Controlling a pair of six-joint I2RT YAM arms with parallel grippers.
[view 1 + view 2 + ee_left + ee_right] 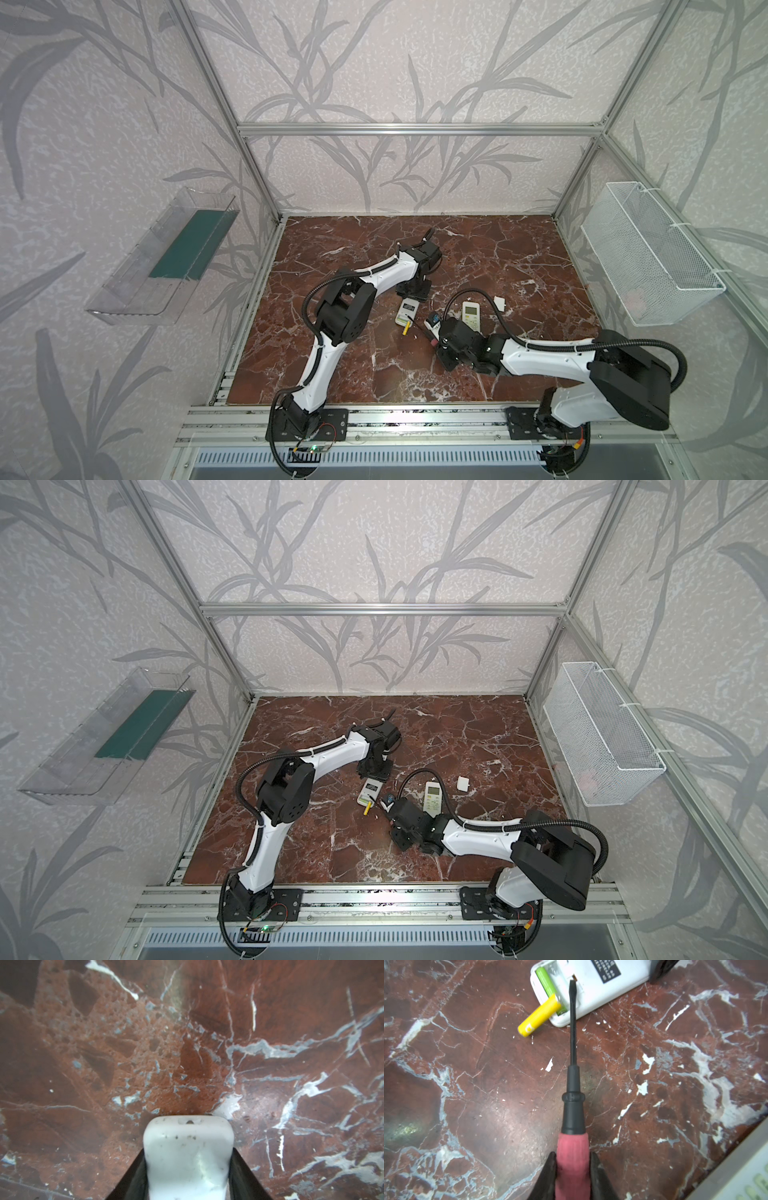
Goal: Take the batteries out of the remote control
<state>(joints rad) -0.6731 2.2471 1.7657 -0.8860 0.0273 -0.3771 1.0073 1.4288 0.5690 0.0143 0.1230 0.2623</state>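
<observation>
Marble table (467,1105): battery (538,1015) leans from remote (602,989), beside screwdriver (572,1105) in right jaws.

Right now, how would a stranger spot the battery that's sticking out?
On the red marble table, near its middle, a white remote lies face down, back open. The battery pokes over the remote's end onto the marble, yellow end outermost; the other battery lies seated inside, showing green.

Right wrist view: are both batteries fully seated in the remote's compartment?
No, one battery juts out past the remote's edge, yellow end over the table; the other lies inside.
</observation>
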